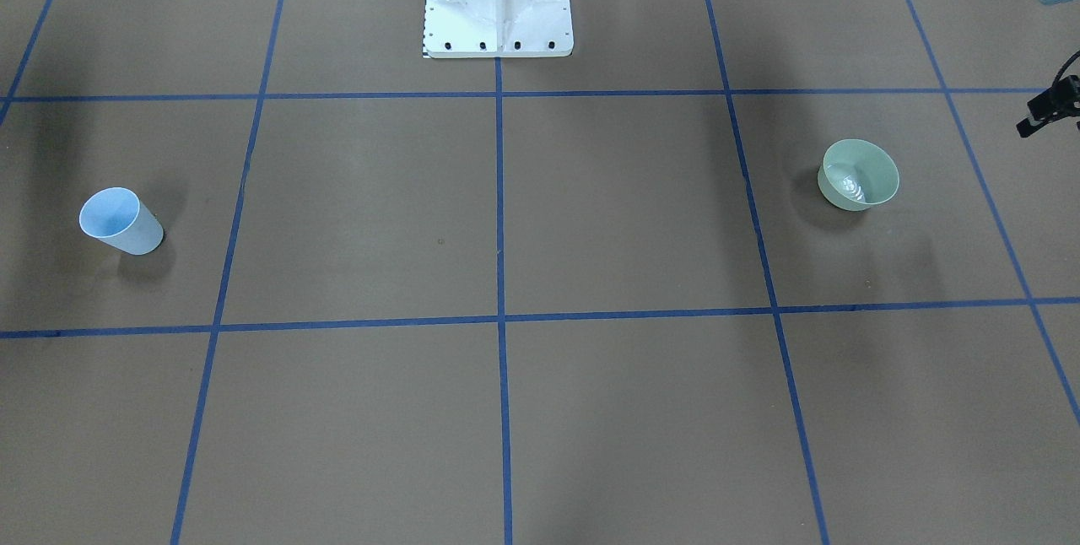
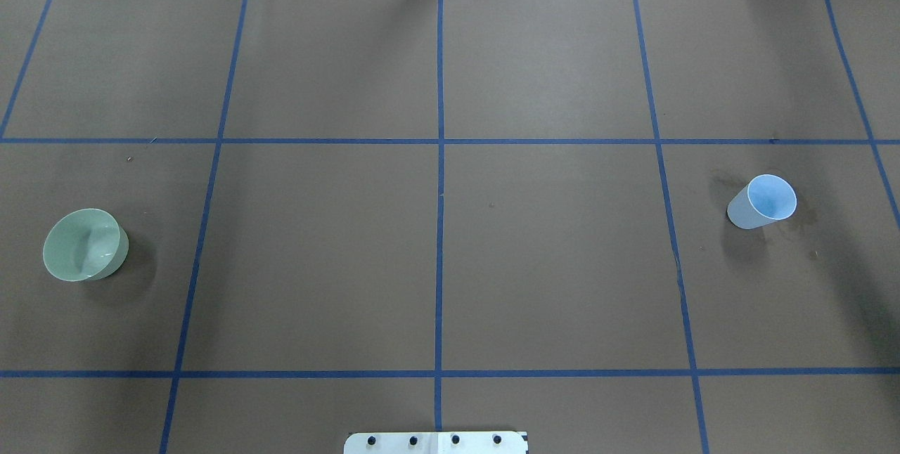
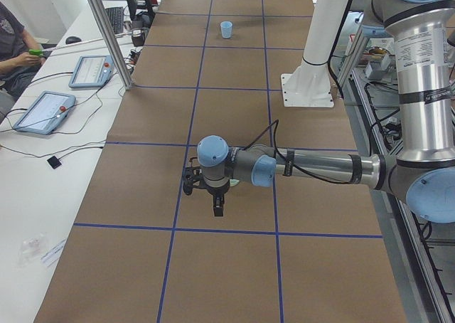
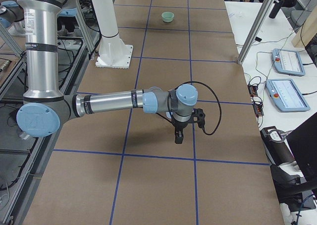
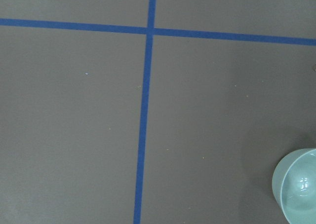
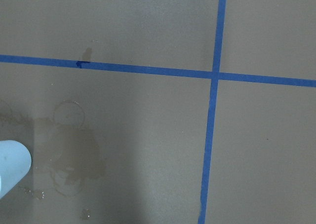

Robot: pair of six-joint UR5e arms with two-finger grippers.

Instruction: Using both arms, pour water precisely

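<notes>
A pale green bowl (image 1: 861,175) stands on the brown table, on my left side, with a little clear water (image 1: 854,188) glinting at its bottom. It also shows in the overhead view (image 2: 84,244) and the left wrist view (image 5: 298,190). A light blue cup (image 1: 121,221) stands upright on my right side (image 2: 763,201); its inside looks empty. My left gripper (image 3: 217,209) hangs above the table beside the bowl, holding nothing. My right gripper (image 4: 178,137) hangs over the table near the cup. Both grippers are open.
The white pedestal (image 1: 498,1) stands at the table's robot side. Blue tape lines (image 2: 439,257) grid the brown paper. Wet stains (image 6: 74,157) mark the paper beside the cup (image 6: 11,168). Tablets (image 3: 44,111) and a seated person (image 3: 14,49) are beyond the table's far edge.
</notes>
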